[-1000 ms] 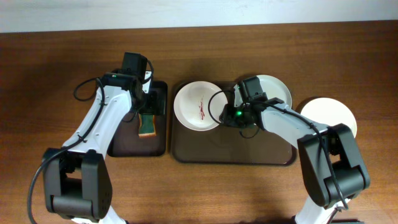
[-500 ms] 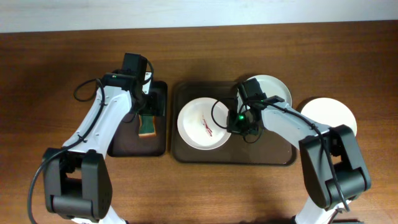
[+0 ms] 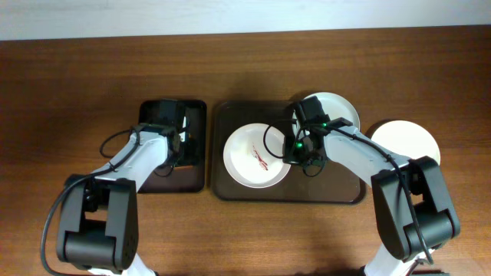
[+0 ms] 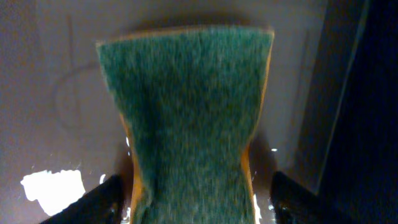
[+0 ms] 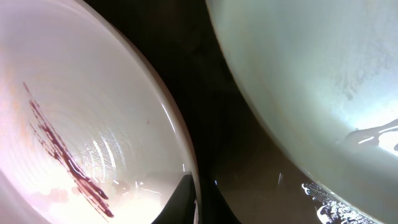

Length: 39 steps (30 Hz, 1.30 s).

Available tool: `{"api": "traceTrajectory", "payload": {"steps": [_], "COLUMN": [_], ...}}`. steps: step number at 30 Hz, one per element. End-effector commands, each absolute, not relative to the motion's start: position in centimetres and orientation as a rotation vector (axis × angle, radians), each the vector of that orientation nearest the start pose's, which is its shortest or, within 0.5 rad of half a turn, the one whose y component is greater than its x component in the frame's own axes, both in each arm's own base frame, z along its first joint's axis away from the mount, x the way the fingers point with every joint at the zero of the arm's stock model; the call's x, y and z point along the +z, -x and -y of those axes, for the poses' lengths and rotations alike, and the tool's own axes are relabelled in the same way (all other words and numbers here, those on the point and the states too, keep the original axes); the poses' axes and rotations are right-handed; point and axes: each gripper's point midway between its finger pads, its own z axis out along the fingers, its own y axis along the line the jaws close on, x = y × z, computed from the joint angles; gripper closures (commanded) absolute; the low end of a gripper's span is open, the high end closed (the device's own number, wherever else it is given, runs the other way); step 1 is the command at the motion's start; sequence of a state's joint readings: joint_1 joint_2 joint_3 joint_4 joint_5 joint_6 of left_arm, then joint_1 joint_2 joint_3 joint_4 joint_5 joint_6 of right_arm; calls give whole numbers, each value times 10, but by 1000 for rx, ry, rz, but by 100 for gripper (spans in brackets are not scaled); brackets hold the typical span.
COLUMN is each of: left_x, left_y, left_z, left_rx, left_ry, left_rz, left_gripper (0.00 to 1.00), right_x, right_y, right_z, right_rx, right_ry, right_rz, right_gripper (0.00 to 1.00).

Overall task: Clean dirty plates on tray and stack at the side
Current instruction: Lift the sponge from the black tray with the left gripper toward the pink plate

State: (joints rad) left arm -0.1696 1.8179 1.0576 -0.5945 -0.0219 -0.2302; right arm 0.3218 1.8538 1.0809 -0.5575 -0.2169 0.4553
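Note:
A white dirty plate with a red smear lies in the middle left of the large brown tray. My right gripper is shut on its right rim; the right wrist view shows one finger inside and one outside the rim of this plate. A second pale plate lies at the tray's back right, also seen in the right wrist view. My left gripper is low over the small tray. In the left wrist view its open fingers straddle a green sponge, with small gaps on both sides.
A clean white plate lies on the wooden table to the right of the large tray. The small dark tray is wet, with glints around the sponge. Both trays sit side by side.
My right gripper has dragged the dirty plate from the tray's back left toward its middle. My left gripper has come down over the sponge, which is now hidden from overhead.

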Motion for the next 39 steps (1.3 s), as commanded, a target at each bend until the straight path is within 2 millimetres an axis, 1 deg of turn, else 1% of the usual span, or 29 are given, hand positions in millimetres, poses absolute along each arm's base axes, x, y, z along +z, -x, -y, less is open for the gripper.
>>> {"api": "traceTrajectory", "payload": {"steps": [1, 4, 5, 6, 9, 10, 12, 14, 15, 16, 17, 18, 20, 23, 25, 32, 36, 38, 39], "left_x": [2, 5, 6, 6, 6, 7, 7, 7, 7, 8, 9, 12, 28, 61, 90, 164, 187, 200, 206], "left_y": [-357, -369, -371, -372, -373, -373, -373, -374, -374, -375, -376, -378, -388, -400, -405, -414, -415, -416, -417], "left_z": [58, 60, 60, 60, 60, 60, 58, 57, 57, 57, 58, 58, 59, 61, 62, 64, 64, 65, 65], "left_rx": [-56, -70, -73, -74, -74, -74, -57, -52, -50, -50, -51, -53, -63, -86, -103, -136, -127, -104, -102], "left_ry": [140, 138, 138, 137, 137, 137, 140, 141, 141, 141, 141, 141, 139, 137, 116, 64, 10, -58, -64], "left_rz": [-2895, -2846, -2836, -2830, -2828, -2828, -2825, -2821, -2820, -2819, -2816, -2809, -2777, -2694, -2613, -2391, -2320, -2276, -2258], "left_gripper": [28, 27, 29, 33, 52, 53, 62, 64, 75, 93, 100, 100, 100, 100, 100, 100, 100, 100, 100], "right_x": [-2, -2, -2, -2, -2, -2, -2, -2, -2, -2, -2, -2, -2, -2, -2, -2, -2, -2, -2], "right_y": [-333, -333, -333, -333, -333, -333, -333, -333, -333, -333, -333, -333, -332, -332, -332, -332, -333, -332, -332], "right_z": [-141, -141, -141, -141, -141, -141, -141, -141, -141, -141, -141, -141, -141, -141, -141, -141, -141, -141, -141], "right_rx": [342, 342, 342, 342, 342, 342, 342, 342, 341, 342, 341, 341, 341, 341, 341, 341, 341, 341, 341], "right_ry": [-149, -149, -149, -149, -149, -149, -149, -149, -149, -149, -149, -149, -149, -149, -149, -149, -149, -149, -149], "right_rz": [-2981, -2981, -2982, -2981, -2982, -2982, -2982, -2982, -2983, -2982, -2983, -2983, -2983, -2983, -2983, -2983, -2983, -2983, -2983], "right_gripper": [94, 94, 94, 94, 94, 94, 94, 94, 94, 94, 94, 94, 94, 94, 94, 94, 94, 94, 94]}}
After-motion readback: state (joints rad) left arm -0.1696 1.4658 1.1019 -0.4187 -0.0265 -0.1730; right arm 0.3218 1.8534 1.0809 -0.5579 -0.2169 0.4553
